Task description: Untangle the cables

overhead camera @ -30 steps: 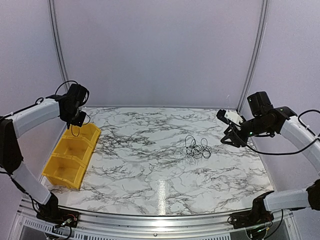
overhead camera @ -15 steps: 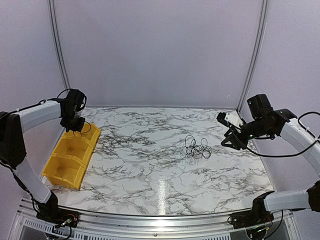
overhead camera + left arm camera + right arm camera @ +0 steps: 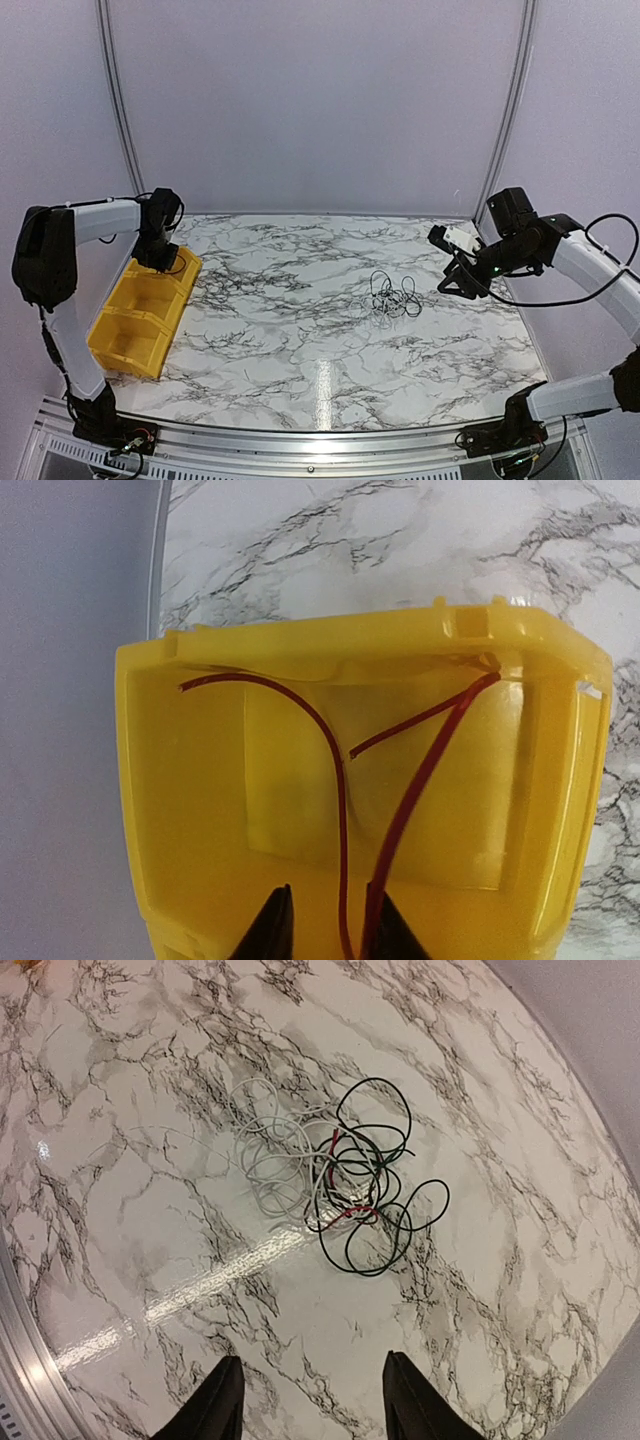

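The cables (image 3: 330, 1185) lie in one loose tangle on the marble table (image 3: 300, 350), right of centre and in front of my right claw (image 3: 315, 1400). From that wrist the heap's long axis runs from upper left to lower right: whitish loops at the upper-left end, black loops spreading out at the lower right, and short red bits where the two meet. The overhead camera gives only a small dark scribble there, wider than it is deep, and the white shows only faintly against the marble.

My right claw hangs above the table just short of the tangle, its fingers spread wide with nothing between them.

One red wire (image 3: 340, 780) is apart from the rest, in the far compartment of the yellow bin (image 3: 350, 640) at the table's left edge. It runs lengthwise from my left claw (image 3: 325, 925) up toward the compartment's far wall, one strand curving to the upper left, another reaching the far right corner. Only the left wrist camera shows it clearly. My left claw is parted a little, with the wire passing through the gap; I cannot tell whether either pad touches it.
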{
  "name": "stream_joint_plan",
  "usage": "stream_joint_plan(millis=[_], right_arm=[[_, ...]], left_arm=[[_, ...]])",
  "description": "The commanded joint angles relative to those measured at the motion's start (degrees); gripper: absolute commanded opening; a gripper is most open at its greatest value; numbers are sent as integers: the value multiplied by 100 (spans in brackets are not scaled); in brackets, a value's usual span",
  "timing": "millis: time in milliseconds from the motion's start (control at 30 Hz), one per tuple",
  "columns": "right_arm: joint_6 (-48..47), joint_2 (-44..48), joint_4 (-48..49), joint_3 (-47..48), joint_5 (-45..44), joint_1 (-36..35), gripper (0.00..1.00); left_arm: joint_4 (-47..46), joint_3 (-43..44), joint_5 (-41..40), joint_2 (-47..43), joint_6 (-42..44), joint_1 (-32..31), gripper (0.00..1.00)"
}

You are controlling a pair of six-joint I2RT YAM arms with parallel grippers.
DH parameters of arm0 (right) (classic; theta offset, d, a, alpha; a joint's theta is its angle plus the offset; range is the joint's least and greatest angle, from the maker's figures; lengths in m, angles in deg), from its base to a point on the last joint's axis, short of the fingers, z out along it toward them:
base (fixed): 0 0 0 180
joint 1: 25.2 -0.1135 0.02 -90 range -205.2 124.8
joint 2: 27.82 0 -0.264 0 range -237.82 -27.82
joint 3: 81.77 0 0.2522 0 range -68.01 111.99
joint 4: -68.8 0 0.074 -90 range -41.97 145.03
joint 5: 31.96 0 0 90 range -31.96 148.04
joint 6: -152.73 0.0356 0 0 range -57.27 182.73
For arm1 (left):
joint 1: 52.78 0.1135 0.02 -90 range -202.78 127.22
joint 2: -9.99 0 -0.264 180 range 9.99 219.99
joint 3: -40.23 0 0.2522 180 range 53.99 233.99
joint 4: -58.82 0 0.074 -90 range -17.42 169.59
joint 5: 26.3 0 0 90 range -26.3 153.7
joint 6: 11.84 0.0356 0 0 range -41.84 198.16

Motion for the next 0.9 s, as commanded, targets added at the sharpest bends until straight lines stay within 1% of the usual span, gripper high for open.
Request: stream_joint_plan(millis=[0,33,167,200,267,333,433,533,633,700,767,867], right_arm=[[77,-8,112,219,122,48,48],[86,-17,117,217,136,48,48],[249,-30,249,309,62,54,51],[318,-32,324,370,54,67,52],[462,-137,476,527,73,113,54],[578,-392,554,748,169,212,56],[731,-1045,496,1064,454,470,56],[831,-1818,311,1377,580,676,55],[390,-2548,-105,1734,795,693,50],[343,-2847,-113,1797,873,699,44],[476,-3116,-52,1781,906,696,40],[364,-3339,-278,1736,1134,685,43]], left_arm=[[337,143,-177,-324,-91,20,35],[392,145,-256,-406,-261,20,39],[576,159,-245,-995,-433,12,47],[579,166,-162,-1172,-467,7,52],[571,201,125,-1506,-521,-33,57],[566,310,397,-1759,-595,-129,58],[529,580,778,-1951,-686,-446,58],[249,713,1221,-2126,-666,-1053,57],[-50,754,1808,-2164,-656,-1830,57],[-333,731,2172,-2166,-913,-2301,57],[-739,558,2253,-2173,-1281,-2816,56],[-1559,238,2235,-2177,-1851,-3402,55]])
